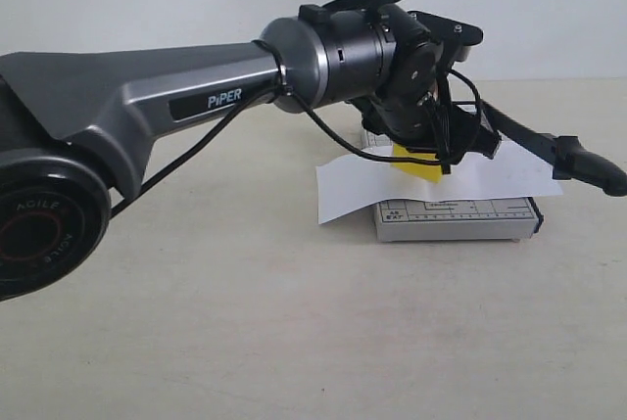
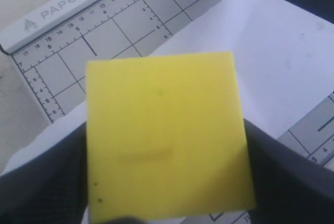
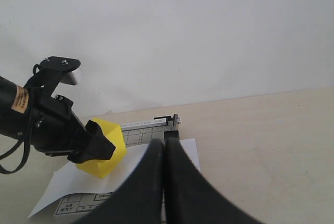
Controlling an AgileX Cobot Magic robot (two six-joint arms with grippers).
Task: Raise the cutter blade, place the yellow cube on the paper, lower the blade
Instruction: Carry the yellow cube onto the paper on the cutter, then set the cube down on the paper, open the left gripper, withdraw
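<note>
Paper (image 1: 343, 195) lies white across the grey base (image 1: 456, 219) in the outside view, and the base stands on the pale table (image 1: 245, 322). The left pincer (image 1: 423, 158) reaches in from the left on its big grey arm and hangs right over the paper. It is clenched on the yellow cube (image 1: 411, 167), which peeks out under the black parts of the pincer. The cube is low over the middle of the paper. Whether it touches the paper cannot be told. The cutter blade (image 1: 588, 163) is up. It sticks out to the right of the pincer, with its thick handle in the air. The right pincer is not seen here.

In the left wrist view the cube fills the middle. A dark finger presses on each of two facing sides, so the cube sits right between them. Behind the cube are the white paper and the grey base with its lines and numbers.

In the right wrist view the right pincer (image 3: 164, 177) is squeezed tight, its two black fingers pressed together with nothing between them. It is apart from the cube. Beyond it the left pincer grips the cube, which is tilted with one corner pointing down at the paper.
</note>
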